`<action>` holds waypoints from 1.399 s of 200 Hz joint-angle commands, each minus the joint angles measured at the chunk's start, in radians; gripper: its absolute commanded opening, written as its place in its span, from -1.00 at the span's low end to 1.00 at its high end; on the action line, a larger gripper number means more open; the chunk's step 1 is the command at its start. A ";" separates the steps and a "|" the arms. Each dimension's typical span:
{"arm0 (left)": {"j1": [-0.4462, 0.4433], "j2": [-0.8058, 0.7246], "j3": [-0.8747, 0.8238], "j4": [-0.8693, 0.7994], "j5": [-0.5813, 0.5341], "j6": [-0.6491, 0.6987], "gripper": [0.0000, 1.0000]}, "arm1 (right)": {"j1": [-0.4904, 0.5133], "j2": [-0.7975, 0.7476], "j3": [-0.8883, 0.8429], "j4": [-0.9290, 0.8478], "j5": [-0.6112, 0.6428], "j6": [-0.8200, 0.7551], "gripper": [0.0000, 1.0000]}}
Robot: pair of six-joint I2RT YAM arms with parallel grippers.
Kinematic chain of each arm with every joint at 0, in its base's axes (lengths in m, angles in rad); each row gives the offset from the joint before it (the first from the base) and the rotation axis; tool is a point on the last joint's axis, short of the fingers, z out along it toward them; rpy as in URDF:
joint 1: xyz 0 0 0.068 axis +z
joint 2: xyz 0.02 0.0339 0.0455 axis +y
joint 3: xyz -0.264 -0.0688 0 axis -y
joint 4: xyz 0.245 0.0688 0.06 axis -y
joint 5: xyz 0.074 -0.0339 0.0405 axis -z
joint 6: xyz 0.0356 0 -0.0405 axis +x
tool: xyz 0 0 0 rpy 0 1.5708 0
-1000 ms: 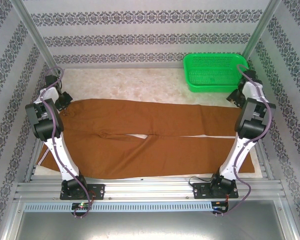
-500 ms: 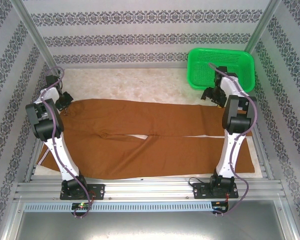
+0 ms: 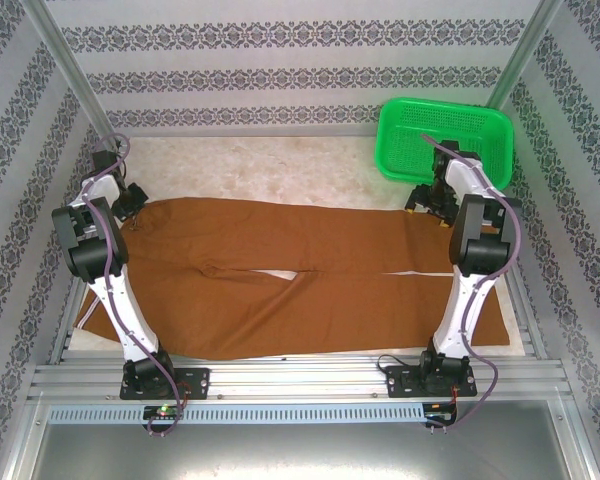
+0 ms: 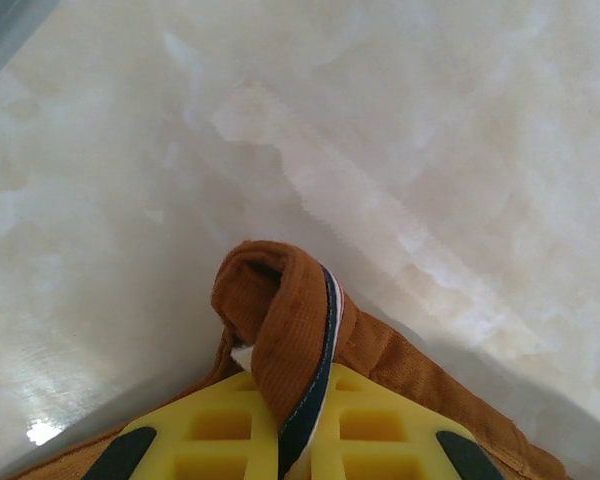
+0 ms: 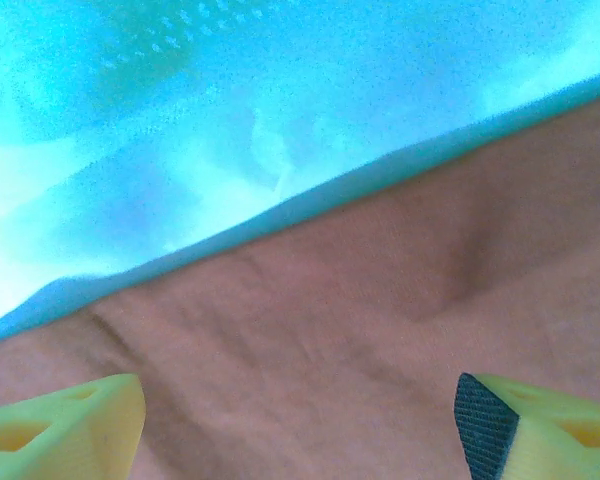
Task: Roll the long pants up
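Left arm [image 3: 120,310] and right arm [image 3: 465,300] are white, with black joints and purple cables. The right claw [image 5: 300,440] has yellow fingers [image 5: 55,430].

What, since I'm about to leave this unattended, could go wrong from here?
The left gripper pinches just a small waistband fold of the long pants; it may slip out. The right gripper, open over the far leg's end, sits close to the green basket and might knock it.

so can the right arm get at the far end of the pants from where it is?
Probably yes: the right claw is open just above the pants, with nothing between them; the basket sits farther back.
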 commanded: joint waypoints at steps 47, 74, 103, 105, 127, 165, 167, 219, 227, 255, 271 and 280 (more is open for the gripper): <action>-0.043 0.020 0.000 -0.032 0.032 0.021 -1.00 | 0.058 -0.068 -0.082 0.005 0.015 -0.026 0.66; -0.043 0.019 0.002 -0.033 0.029 0.022 -1.00 | 0.092 -0.028 -0.070 0.012 0.002 -0.027 0.66; -0.033 0.004 0.002 -0.066 -0.055 0.022 -1.00 | 0.091 -0.011 -0.035 -0.012 0.076 -0.031 0.67; -0.029 0.001 -0.001 -0.065 -0.061 0.019 -1.00 | 0.090 -0.010 -0.035 -0.016 0.082 -0.033 0.67; 0.029 -0.024 -0.038 -0.052 -0.066 -0.022 -1.00 | 0.044 -0.010 -0.048 -0.037 0.107 -0.035 0.68; 0.082 -0.037 -0.077 -0.020 -0.023 -0.032 -1.00 | -0.036 -0.008 -0.076 0.010 0.101 -0.015 0.69; 0.082 -0.036 -0.078 -0.018 -0.022 -0.033 -1.00 | -0.037 -0.005 -0.072 0.010 0.101 -0.015 0.69; 0.082 -0.020 -0.078 -0.006 0.018 -0.028 -1.00 | -0.017 0.097 0.063 -0.066 0.139 -0.039 0.72; 0.082 -0.021 -0.076 -0.008 0.018 -0.027 -1.00 | -0.016 0.104 0.069 -0.073 0.120 -0.049 0.48; 0.082 -0.017 -0.070 -0.006 0.027 -0.024 -1.00 | -0.010 0.105 0.055 -0.110 0.088 -0.047 -0.72; 0.082 -0.014 -0.068 -0.008 0.030 -0.022 -1.00 | -0.006 0.065 -0.007 -0.098 0.101 -0.047 -1.00; 0.082 -0.012 -0.068 -0.007 0.032 -0.021 -1.00 | -0.006 0.037 -0.049 -0.092 0.100 -0.046 -1.00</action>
